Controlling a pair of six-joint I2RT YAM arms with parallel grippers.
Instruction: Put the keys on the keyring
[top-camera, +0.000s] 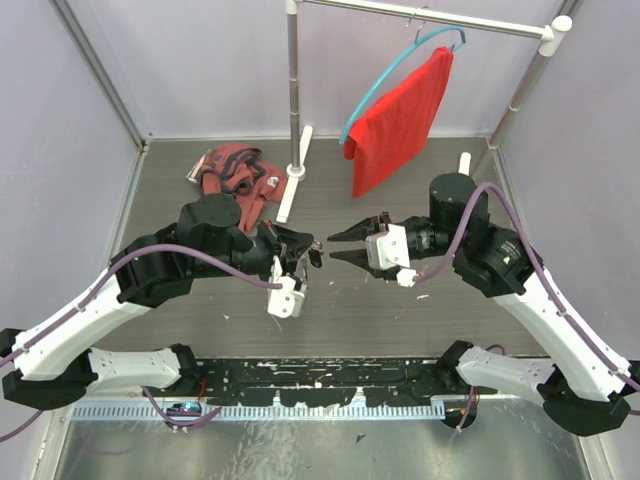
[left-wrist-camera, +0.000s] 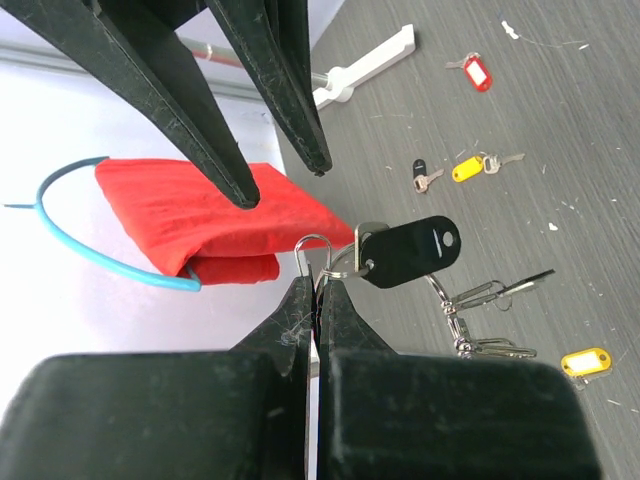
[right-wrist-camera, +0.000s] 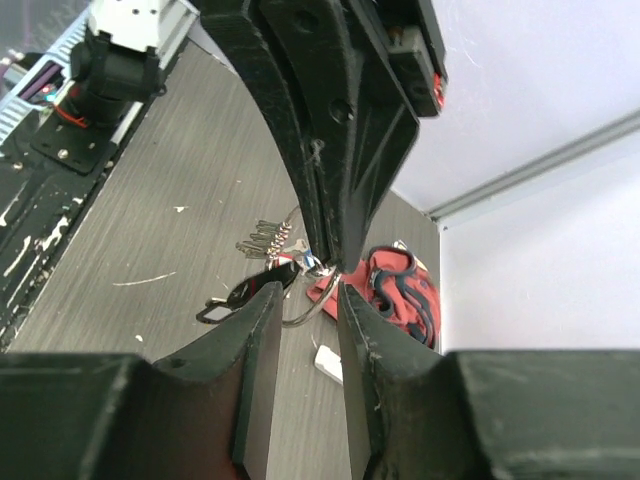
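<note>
Silver keyring (left-wrist-camera: 318, 248), black-tagged key (left-wrist-camera: 410, 252) hanging, sits pinched in your closed left gripper (left-wrist-camera: 318, 292) midway between the desk's side edges; right gripper (top-camera: 331, 247) gapes empty; hold steady, pry its coil.

Centre of top view: left gripper (top-camera: 314, 253) and right gripper (top-camera: 332, 247) nearly tip to tip, the narrow gap taken by the keyring (left-wrist-camera: 320, 255) pinched in the left. Rack pole (top-camera: 293, 90) and red cloth (top-camera: 400, 125) block upper centre; bare table (top-camera: 350, 315) lower centre lies open.
</note>
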